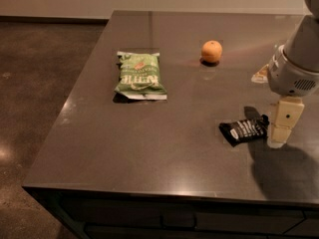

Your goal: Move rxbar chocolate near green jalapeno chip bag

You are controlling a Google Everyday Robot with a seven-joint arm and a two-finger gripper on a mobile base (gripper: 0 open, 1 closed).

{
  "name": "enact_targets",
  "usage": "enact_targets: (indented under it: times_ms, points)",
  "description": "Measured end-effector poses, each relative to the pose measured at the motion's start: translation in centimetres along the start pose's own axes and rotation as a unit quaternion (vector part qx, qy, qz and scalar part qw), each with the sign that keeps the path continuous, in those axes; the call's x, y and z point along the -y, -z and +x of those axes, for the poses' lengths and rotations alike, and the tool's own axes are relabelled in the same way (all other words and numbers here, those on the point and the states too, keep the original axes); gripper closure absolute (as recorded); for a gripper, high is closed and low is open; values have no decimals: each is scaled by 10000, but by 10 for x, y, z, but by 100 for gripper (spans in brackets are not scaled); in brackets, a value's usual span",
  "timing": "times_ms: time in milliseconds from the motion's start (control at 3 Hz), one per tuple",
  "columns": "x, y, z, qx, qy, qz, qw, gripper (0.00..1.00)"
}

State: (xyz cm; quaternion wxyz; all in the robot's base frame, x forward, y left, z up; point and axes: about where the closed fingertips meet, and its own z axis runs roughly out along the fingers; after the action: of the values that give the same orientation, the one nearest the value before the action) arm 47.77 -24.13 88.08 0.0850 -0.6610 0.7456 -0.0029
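The tool hangs low at the right of the surface, just beside the right end of the chocolate bar; it is spread fully open. The bar lies flat, well apart from the green chip bag over on the left. I'd say the grab wants the tool centred across the bar's narrow width and low enough to catch the thin wrapper without skidding it away. Counting up: one bar, one chip bag, and one orange.
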Motion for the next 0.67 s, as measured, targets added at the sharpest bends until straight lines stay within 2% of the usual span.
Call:
enact_targets:
  times_ms: [667]
  points:
    - [-3, -30, 13, -72, 184, -259, 9995, 0]
